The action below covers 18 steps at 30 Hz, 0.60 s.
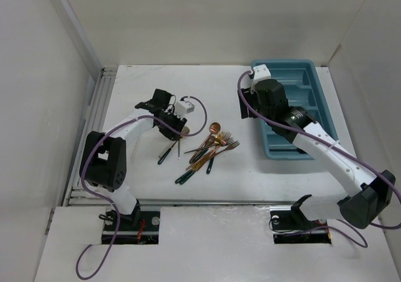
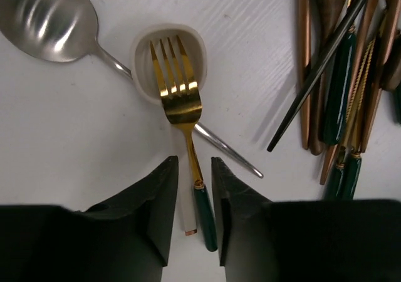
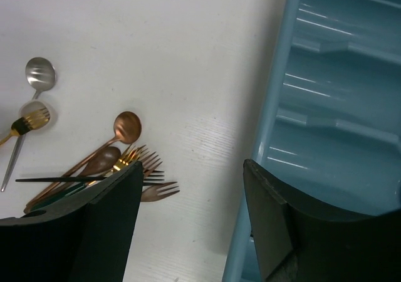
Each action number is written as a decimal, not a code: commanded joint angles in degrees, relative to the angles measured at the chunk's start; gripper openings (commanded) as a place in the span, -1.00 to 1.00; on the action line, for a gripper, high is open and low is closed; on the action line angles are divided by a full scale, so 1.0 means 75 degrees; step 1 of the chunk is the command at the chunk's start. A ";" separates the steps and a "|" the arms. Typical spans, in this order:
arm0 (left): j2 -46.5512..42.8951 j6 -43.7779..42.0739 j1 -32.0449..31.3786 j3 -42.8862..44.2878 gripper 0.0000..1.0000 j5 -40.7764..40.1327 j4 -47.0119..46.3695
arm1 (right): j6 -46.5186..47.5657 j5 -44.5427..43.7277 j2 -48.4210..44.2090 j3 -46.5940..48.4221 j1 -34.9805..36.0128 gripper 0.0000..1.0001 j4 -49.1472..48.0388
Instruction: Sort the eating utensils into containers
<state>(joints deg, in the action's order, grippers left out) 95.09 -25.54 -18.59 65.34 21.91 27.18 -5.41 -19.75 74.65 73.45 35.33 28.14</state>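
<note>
Cutlery (image 1: pixel 210 147) lies in a loose heap near the middle of the white table (image 1: pixel 144 84), handles pointing toward the arms and heads fanned toward the back. The heap is mostly copper and gold forks and spoons, several with dark green handles. In the right wrist view a copper spoon (image 3: pixel 127 126) sticks out at its far edge, fork tines (image 3: pixel 150 169) splay to the right, and a thin black stick (image 3: pixel 62 179) lies across the top.

Just left of the heap lie three separate pieces. A gold fork (image 2: pixel 182 100) with a green handle rests its tines in the bowl of a white spoon (image 2: pixel 141 62). A silver spoon (image 2: pixel 50 19) runs slantwise beneath both, its bowl at the far left.

The left claw (image 2: pixel 194 207) is low over the table with its jaws only narrowly apart. The fork's green handle and the white spoon's handle sit side by side in the gap and nearly fill it. I cannot tell whether the fingers (image 2: pixel 164 213) press on them or only flank them. The fork lies propped on the white spoon.

The teal tray (image 1: pixel 282 63) stands at the right rear of the table, well apart from the heap, its long slots running left to right. The right claw (image 3: pixel 191 225) hangs over the tray's left rim with its jaws spread wide, one finger above bare table and the other above the tray, and it holds nothing.
</note>
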 commanded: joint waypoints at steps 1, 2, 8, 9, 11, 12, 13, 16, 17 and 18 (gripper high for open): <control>-0.0034 -0.0193 0.0041 -0.0134 -0.53 -0.0389 0.0127 | -0.0111 -0.0075 -0.0075 0.0308 0.0047 0.39 -0.0026; -0.0034 -0.0192 0.0041 -0.0134 -0.53 -0.0390 0.0057 | -0.0111 -0.0074 -0.0156 0.0239 0.0047 0.39 -0.0026; 0.0047 -0.0274 0.0041 -0.0064 -0.56 -0.0461 -0.0015 | -0.0111 -0.0226 -0.0484 0.0016 0.0047 0.39 0.0044; 0.0048 -0.0274 0.0041 -0.0064 -0.56 -0.0461 -0.0015 | -0.0111 -0.0226 -0.0485 0.0015 0.0047 0.39 0.0045; 0.0048 -0.0345 0.0041 -0.0297 -0.56 -0.0530 -0.0096 | -0.0111 -0.0308 -0.0567 0.0015 0.0047 0.39 0.0115; 0.0118 -0.0345 -0.0029 -0.0368 -0.53 -0.0612 -0.0097 | -0.0111 -0.0401 -0.0648 -0.0054 0.0047 0.39 0.0196; 0.0118 -0.0345 -0.0029 -0.0508 -0.50 -0.0613 -0.0097 | -0.0111 -0.0402 -0.0719 -0.0055 0.0047 0.39 0.0197; 0.0118 -0.0555 -0.0029 -0.0638 -0.44 -0.0613 -0.0097 | -0.0180 -0.0472 -0.0790 -0.0055 0.0047 0.39 0.0267; 0.0118 -0.0556 -0.0029 -0.0754 -0.44 -0.0613 -0.0097 | -0.0181 -0.0472 -0.0790 -0.0055 0.0047 0.39 0.0267; 0.0118 -0.0556 -0.0029 -0.0848 -0.44 -0.0613 -0.0097 | -0.0181 -0.0542 -0.0790 -0.0055 0.0047 0.39 0.0267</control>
<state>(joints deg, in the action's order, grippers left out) 95.96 -28.08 -18.52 60.64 17.41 25.76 -5.91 -21.80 70.06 73.08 35.33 29.80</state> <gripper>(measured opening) 0.277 0.695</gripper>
